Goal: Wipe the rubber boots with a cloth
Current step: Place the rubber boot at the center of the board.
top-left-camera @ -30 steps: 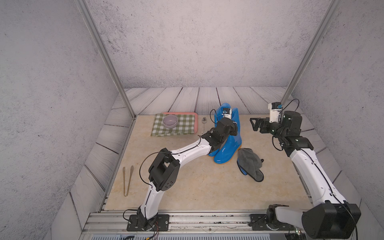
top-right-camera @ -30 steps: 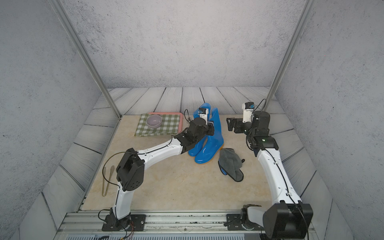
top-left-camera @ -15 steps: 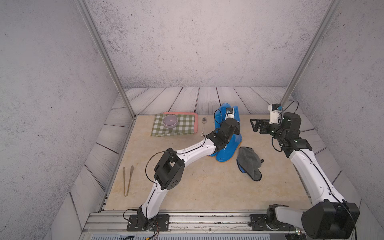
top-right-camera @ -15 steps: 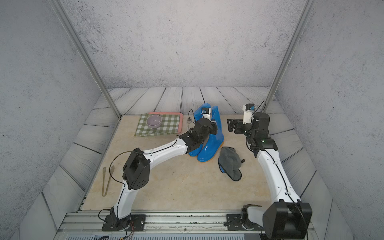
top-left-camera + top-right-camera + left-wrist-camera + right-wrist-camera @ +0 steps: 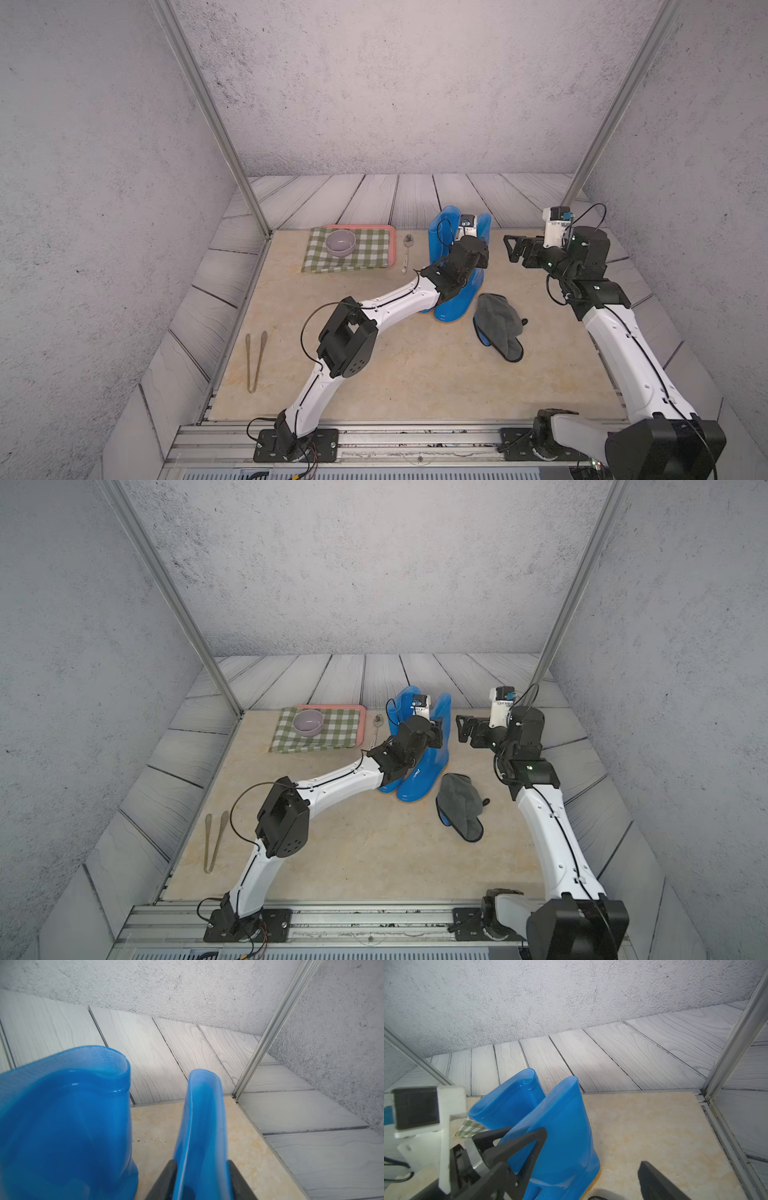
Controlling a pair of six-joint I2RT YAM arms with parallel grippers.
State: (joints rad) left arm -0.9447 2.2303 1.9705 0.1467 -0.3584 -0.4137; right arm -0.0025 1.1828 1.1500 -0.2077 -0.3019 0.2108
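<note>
The two glossy blue rubber boots [image 5: 455,297] [image 5: 417,777] stand upright side by side at the back of the table, their toes towards the front. My left gripper [image 5: 480,255] [image 5: 202,1167] reaches over them. Its dark fingers [image 5: 168,1178] press both sides of the flattened shaft of the boot [image 5: 202,1126] nearer the right arm. The dark grey cloth [image 5: 496,320] [image 5: 459,804] lies crumpled beside that boot, with a blue edge showing. Nothing holds it. My right gripper [image 5: 511,249] [image 5: 461,729] hovers open above the table, close to the boot tops and pointing at them.
At the back left, a green-and-white checked cloth [image 5: 349,255] covers a pink tray [image 5: 388,227] and carries a grey bowl [image 5: 340,242]. A spoon [image 5: 407,251] lies between it and the boots. Tongs [image 5: 255,361] lie near the table's left edge. Metal posts stand at both back corners.
My left arm's elbow and wrist have shifted a little to the right, with the boot shaft still between the fingers. The right arm has shifted slightly to the right, and the grey cloth has hardly moved.
</note>
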